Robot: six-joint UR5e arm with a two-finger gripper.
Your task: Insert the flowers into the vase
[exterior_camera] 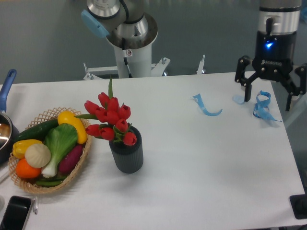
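One gripper hangs over the far right corner of the tabletop, its two black fingers spread wide apart and holding nothing, a blue light glowing on the body above them. From my remote seat I see the flowers, a bunch of red tulip buds, standing in the vase, a dark ribbed cylinder left of the tabletop's centre and toward the near edge. The buds lean up and to the left, spilling past the vase's rim, and a green leaf pokes straight up behind them. Just beside the vase, at the left edge, sits a wicker basket filled with toy vegetables: yellow, orange, green and purple pieces piled together. A pan with a blue handle is cut off by the left edge behind the basket. A dark phone lies at the near left corner. Three scraps of blue ribbon lie along the far right part of the tabletop, the two rightmost directly below the gripper's open fingers. The arm's white base stands beyond the far edge, well apart from the vase.
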